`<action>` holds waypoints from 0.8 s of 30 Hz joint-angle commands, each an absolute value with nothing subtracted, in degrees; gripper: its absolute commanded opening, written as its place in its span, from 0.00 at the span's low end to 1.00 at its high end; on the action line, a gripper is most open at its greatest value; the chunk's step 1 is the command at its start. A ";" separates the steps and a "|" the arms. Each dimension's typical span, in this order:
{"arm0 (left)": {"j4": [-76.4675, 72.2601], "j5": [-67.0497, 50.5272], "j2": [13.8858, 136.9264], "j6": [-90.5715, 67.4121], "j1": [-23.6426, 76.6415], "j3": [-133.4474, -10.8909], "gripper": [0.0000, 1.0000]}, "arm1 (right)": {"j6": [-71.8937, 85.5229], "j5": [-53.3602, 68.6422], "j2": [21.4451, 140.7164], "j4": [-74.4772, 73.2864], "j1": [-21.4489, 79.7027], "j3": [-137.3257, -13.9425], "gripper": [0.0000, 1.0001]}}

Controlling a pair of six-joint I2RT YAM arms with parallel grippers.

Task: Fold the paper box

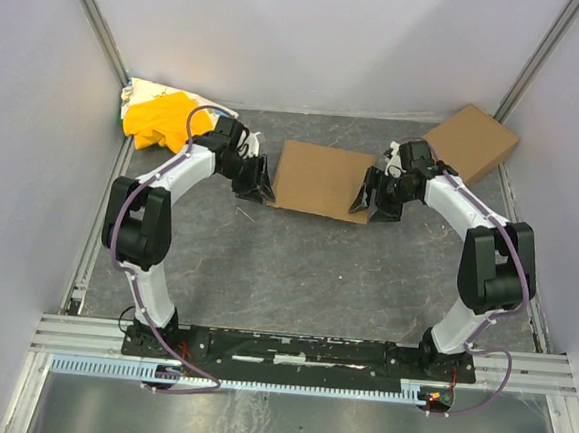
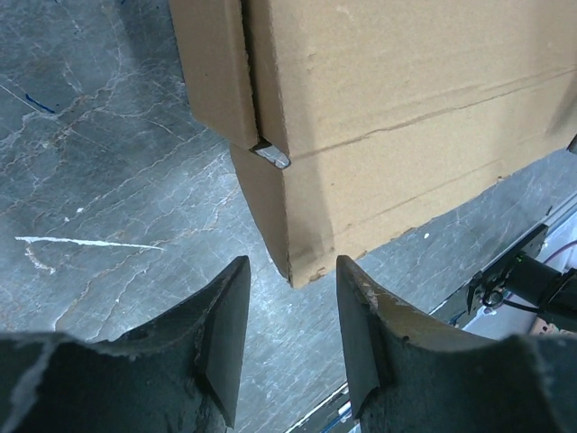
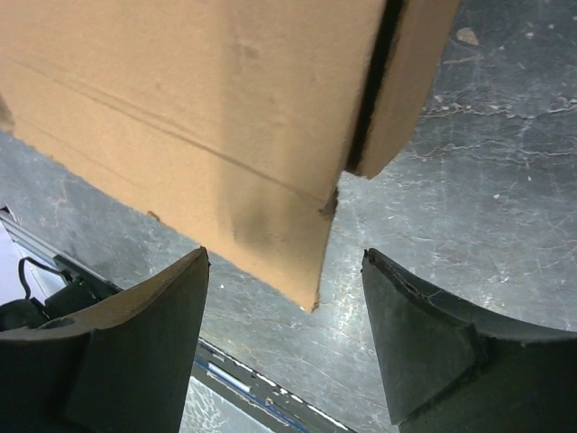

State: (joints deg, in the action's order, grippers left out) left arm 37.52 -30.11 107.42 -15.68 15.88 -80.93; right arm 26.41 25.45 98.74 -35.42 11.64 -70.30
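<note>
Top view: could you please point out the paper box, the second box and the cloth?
paper box (image 1: 318, 179): top view, middle of its flat panel.
second box (image 1: 471, 141): top view, middle of its top face.
cloth (image 1: 162, 121): top view, its yellow part.

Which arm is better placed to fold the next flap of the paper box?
Probably right. The paper box corner sits deeper inside the open right claw; the left claw, also open, barely reaches its corner.
</note>
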 commanded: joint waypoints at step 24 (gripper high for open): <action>13.80 -22.03 97.24 -24.28 16.00 -73.36 0.58 | 28.48 1.92 64.43 -9.87 21.51 -34.22 0.64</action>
